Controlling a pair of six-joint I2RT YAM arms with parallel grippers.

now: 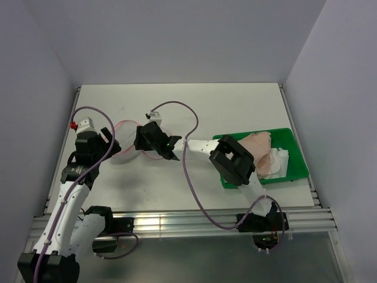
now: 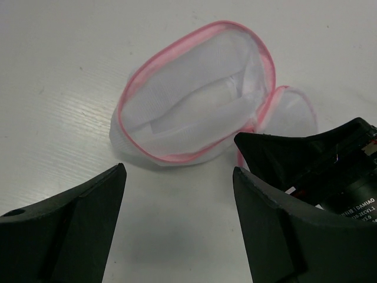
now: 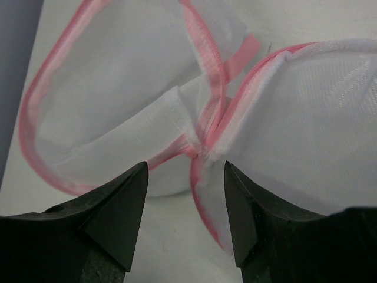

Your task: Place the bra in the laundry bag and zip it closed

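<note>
The laundry bag (image 2: 194, 100) lies open on the table, its two white mesh halves edged in pink. In the top view (image 1: 128, 137) it sits between both grippers and is partly hidden by them. My left gripper (image 2: 178, 171) is open and empty just short of the larger half; it shows in the top view (image 1: 112, 144) too. My right gripper (image 3: 185, 168) is open and empty, its jaws either side of the pink seam (image 3: 203, 141) where the halves join; in the top view (image 1: 141, 142) it sits over the bag's right side. The peach-pink bra (image 1: 258, 143) lies in the green tray.
The green tray (image 1: 294, 153) stands at the right of the table, with a white cloth (image 1: 277, 162) beside the bra. My right arm's elbow (image 1: 235, 162) hangs over the tray's left end. Purple cables loop over the table's middle.
</note>
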